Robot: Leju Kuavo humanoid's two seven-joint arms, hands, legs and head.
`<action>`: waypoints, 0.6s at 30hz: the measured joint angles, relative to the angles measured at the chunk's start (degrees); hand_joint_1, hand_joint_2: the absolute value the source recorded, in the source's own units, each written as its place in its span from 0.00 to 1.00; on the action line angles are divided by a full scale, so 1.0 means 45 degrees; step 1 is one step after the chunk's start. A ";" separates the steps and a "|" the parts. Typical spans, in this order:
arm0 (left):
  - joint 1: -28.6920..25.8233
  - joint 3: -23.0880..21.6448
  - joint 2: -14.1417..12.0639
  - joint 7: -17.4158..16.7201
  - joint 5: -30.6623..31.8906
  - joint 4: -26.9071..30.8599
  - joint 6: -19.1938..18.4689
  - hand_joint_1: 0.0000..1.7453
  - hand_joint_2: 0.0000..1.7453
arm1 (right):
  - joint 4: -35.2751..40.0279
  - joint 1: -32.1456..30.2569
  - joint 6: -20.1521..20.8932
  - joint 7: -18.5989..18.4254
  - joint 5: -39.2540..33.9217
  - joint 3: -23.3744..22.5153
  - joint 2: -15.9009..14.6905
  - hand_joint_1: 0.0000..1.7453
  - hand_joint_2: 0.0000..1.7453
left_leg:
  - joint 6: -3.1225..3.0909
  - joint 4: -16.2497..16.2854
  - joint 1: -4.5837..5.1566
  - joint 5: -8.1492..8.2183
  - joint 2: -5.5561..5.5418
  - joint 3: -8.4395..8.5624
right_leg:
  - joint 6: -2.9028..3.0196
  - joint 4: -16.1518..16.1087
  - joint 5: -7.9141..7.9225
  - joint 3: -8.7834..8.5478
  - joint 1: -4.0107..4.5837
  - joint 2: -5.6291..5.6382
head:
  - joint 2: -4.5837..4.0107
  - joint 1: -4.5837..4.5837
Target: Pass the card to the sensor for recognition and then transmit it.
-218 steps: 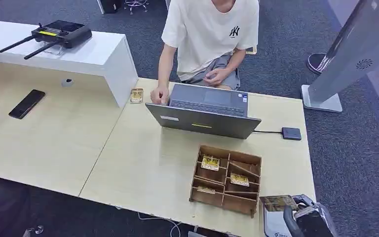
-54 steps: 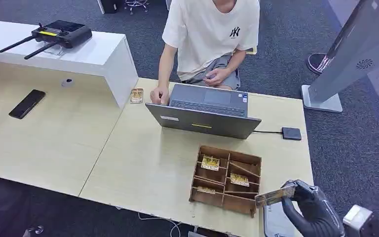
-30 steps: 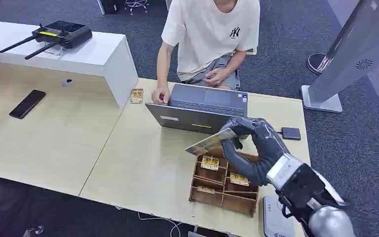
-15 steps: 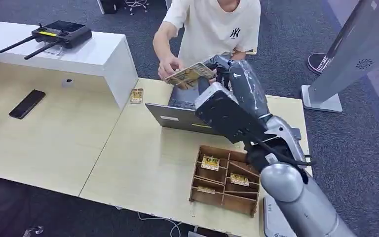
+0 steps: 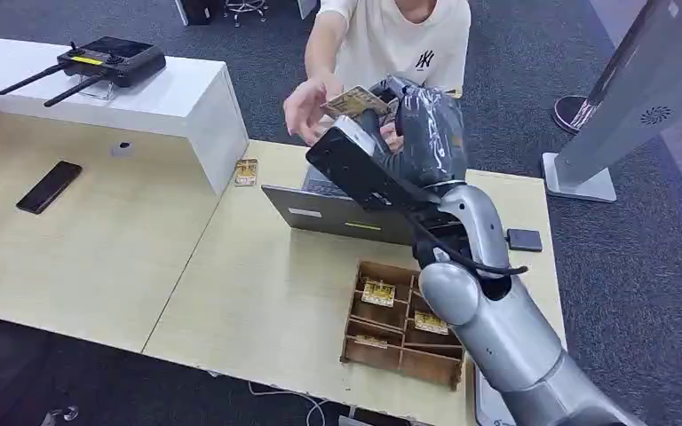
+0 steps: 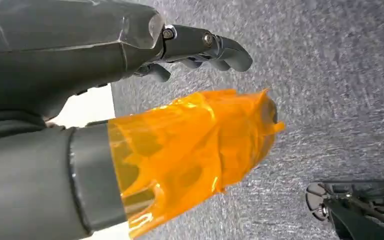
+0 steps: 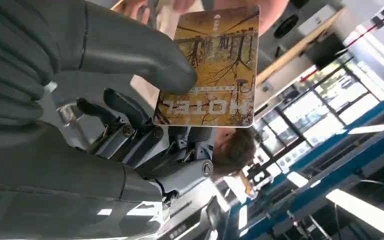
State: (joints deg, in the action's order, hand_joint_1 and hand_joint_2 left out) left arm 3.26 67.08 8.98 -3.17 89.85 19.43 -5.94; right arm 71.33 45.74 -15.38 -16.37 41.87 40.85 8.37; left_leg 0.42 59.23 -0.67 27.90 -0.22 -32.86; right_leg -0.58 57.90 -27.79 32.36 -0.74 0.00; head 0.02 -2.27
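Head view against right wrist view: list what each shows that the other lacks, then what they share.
Head view alone: the laptop, the wooden organiser with cards in its compartments, the phone and the antenna device on the white counter.

Right wrist view alone: the card's printed face, a yellow tree picture with the word HOTEL, and a bright ceiling and windows behind.

Both: the right hand holding the card, and the person's hand reaching for it.
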 joint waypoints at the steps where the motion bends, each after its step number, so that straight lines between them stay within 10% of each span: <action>1: 0.0014 -0.0108 0.0005 -0.0054 0.0000 -0.0005 0.0029 0.00 0.00 | -0.0216 -0.0004 -0.0162 -0.0049 0.0373 0.0000 0.0064 1.00 1.00 | 0.0000 0.0000 0.0000 0.0000 0.0000 0.0000 | 0.0000 0.0000 0.0000 0.0000 0.0000 0.0000 | 0.0000 0.0005; 12: 0.0020 -0.1186 0.0121 -0.0209 -0.0083 -0.0010 0.0131 0.00 0.00 | -0.2231 -0.0567 -0.0662 -0.0165 0.2922 0.0044 0.0832 1.00 1.00 | 0.0002 0.0000 0.0000 0.0000 -0.0002 -0.0006 | 0.0002 -0.0001 0.0000 0.0007 0.0000 0.0000 | 0.0000 0.0000; 14: 0.0008 -0.1244 0.0131 -0.0214 -0.0151 -0.0010 0.0131 0.00 0.00 | -0.2401 -0.0672 -0.0593 -0.0078 0.2892 0.0049 0.0938 0.00 1.00 | 0.0002 0.0000 0.0000 0.0000 -0.0002 -0.0009 | 0.0002 0.0000 0.0000 0.0009 0.0000 0.0000 | 0.0000 0.0005; 18: -0.0042 -0.1307 0.0146 -0.0239 -0.0277 -0.0005 0.0126 0.00 0.00 | -0.2629 -0.0800 -0.0185 0.0097 0.2518 0.0054 0.1133 0.00 1.00 | 0.0002 0.0000 0.0000 0.0000 -0.0002 -0.0009 | 0.0002 0.0000 0.0000 0.0012 0.0000 0.0000 | 0.0000 0.0000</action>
State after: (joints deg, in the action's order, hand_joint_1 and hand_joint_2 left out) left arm 3.07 61.20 9.64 -4.24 88.61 19.41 -5.38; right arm 59.49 42.14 -16.22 -15.93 53.20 41.09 13.46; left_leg 0.43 59.23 -0.67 27.90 -0.23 -32.90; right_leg -0.57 57.89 -27.79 32.41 -0.74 0.00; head 0.02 -2.27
